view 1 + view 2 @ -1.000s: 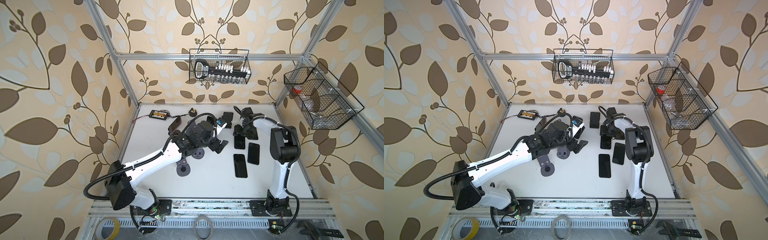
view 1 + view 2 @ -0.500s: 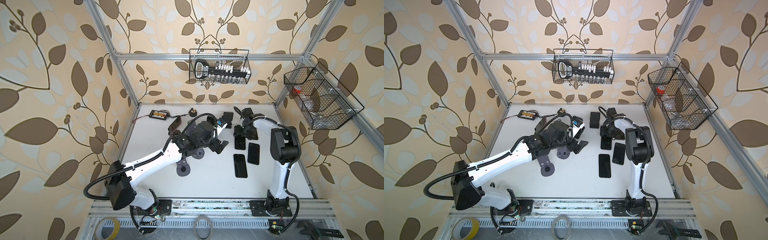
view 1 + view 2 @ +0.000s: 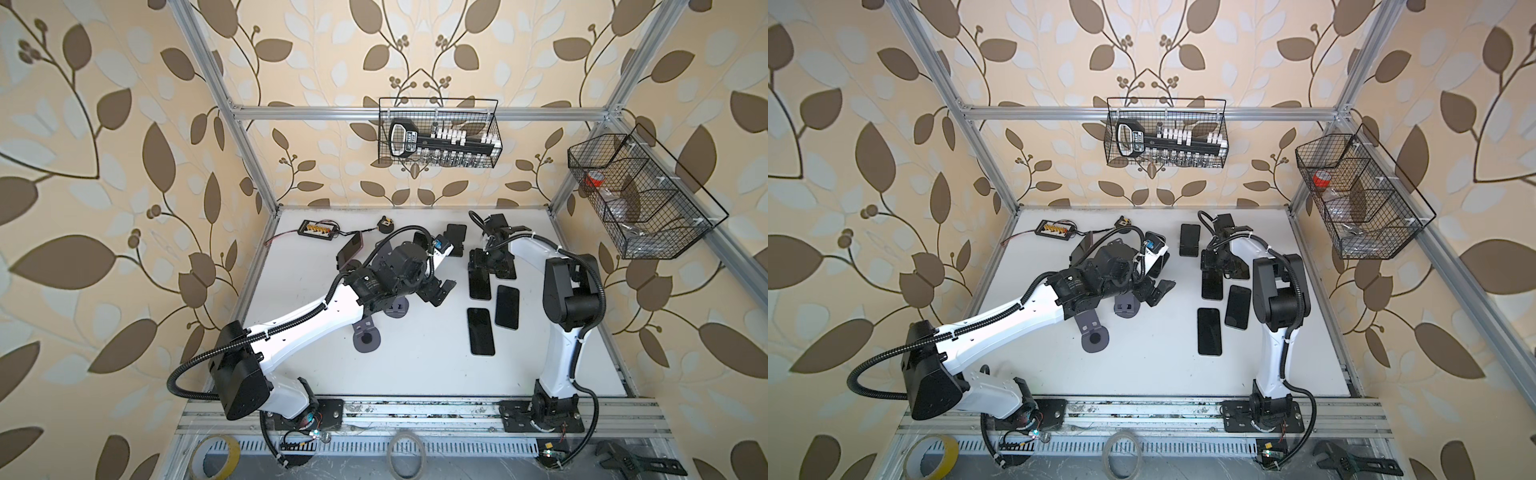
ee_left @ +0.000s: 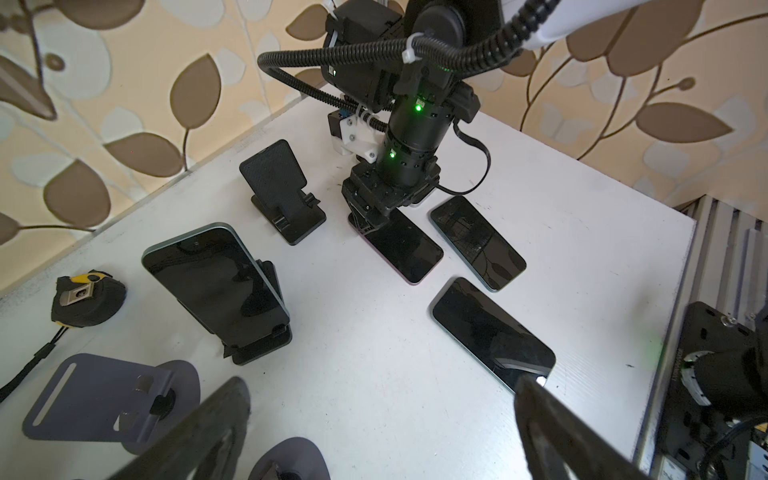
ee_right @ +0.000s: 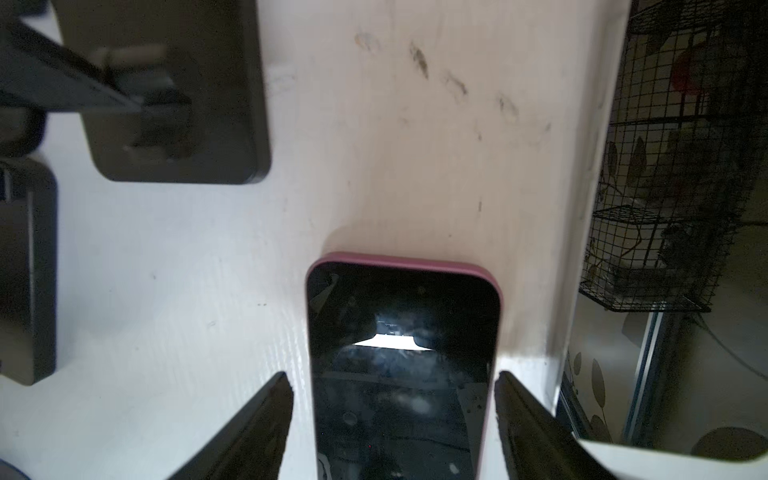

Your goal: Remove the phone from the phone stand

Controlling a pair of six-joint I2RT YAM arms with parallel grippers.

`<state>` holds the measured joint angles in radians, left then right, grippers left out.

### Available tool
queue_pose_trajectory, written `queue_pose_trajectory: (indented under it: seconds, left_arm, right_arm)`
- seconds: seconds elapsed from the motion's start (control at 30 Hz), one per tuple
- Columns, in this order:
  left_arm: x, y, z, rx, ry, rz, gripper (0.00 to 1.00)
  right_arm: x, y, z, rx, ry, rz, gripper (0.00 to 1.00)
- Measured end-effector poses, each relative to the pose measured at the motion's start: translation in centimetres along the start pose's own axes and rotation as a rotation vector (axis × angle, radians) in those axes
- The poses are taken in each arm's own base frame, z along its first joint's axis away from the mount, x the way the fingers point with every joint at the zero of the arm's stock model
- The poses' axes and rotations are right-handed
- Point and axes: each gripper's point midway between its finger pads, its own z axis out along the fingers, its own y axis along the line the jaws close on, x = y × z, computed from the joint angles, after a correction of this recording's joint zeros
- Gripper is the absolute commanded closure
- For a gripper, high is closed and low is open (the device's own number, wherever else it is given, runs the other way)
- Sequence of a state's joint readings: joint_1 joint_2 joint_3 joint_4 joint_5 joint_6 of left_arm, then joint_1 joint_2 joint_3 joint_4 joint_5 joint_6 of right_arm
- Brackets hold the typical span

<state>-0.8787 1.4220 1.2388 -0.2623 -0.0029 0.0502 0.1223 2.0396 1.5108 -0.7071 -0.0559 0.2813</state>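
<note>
At the far left, a pink-edged phone (image 3: 351,254) is standing tilted near the tabletop (image 3: 415,374) edge. The left gripper (image 3: 439,292) is hovering beside a grey stand (image 3: 398,311), its jaws spread wide and gripping nothing. Behind it, a green-edged phone (image 4: 216,286) is leaning in a black phone stand (image 4: 251,353), with an empty black stand (image 4: 282,195) just beside. The right gripper (image 5: 392,378) is straddling a pink-cased phone (image 5: 401,328) lying flat on the tabletop, jaws spread, a gap showing on either side.

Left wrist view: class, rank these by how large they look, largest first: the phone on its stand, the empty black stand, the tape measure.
1. Phone on its stand
2. Empty black stand, though it sits farther from the camera
3. Tape measure
</note>
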Motion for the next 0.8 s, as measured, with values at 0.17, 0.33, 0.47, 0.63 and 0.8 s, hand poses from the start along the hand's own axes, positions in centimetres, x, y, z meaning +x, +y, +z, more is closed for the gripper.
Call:
queue_pose_trajectory:
  seconds: [0.17,0.33,0.47,0.63,0.8]
  left_arm:
    - [0.0,0.0,0.0,-0.002,0.000,0.001,0.01]
    - [0.0,0.1,0.0,-0.008,0.000,0.005,0.01]
    - [0.0,0.6,0.0,-0.037,-0.001,0.026,0.01]
    - [-0.5,1.4,-0.5,-0.082,-0.016,0.065,0.01]
    - [-1.1,2.8,-1.1,-0.111,-0.037,0.065,0.01]
  right_arm:
    - [-0.5,0.6,-1.5,-0.012,-0.035,-0.003,0.23]
    - [-1.2,1.3,-3.5,-0.027,-0.083,-0.006,0.23]
    - [-1.7,2.3,-5.5,-0.051,-0.131,-0.019,0.23]
    - [-1.8,3.8,-8.1,-0.108,-0.205,-0.037,0.24]
    - [-1.6,5.3,-10.6,-0.191,-0.293,-0.061,0.26]
